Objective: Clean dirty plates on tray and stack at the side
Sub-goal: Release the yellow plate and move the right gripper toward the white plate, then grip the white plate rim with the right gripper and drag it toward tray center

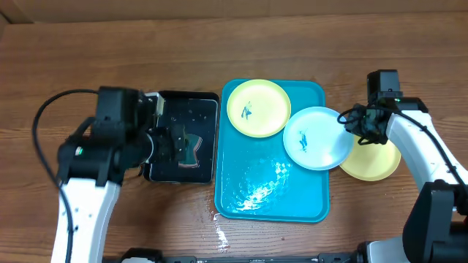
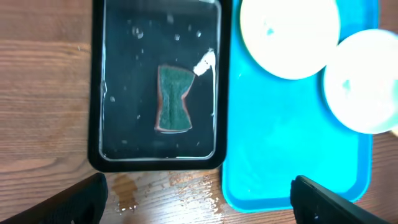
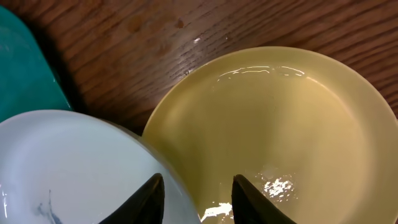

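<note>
Lying across the right rim of the turquoise tray [image 1: 241, 212], the light blue plate [image 1: 314, 142] carries a small blue smear at its centre. It overlaps the bare yellow plate [image 1: 376, 164], which sits on the table [image 1: 88, 58] just beside the tray. The right gripper [image 1: 357, 123] is at the blue plate's right edge. In the right wrist view its two fingers [image 3: 152, 199] stand apart, one over the blue plate and one over the yellow, with the blue rim running between them; neither is seen pressing on it. A smeared yellow plate [image 1: 256, 108] lies in the tray's upper left part as the overhead camera shows it, well apart from that gripper, and water glistens on the tray floor. Just beside the tray on its left, a black tray [image 1: 205, 106] holds a green sponge [image 1: 191, 150]. The left gripper [image 2: 199, 186] hovers above it, jaws wide, holding nothing.
</note>
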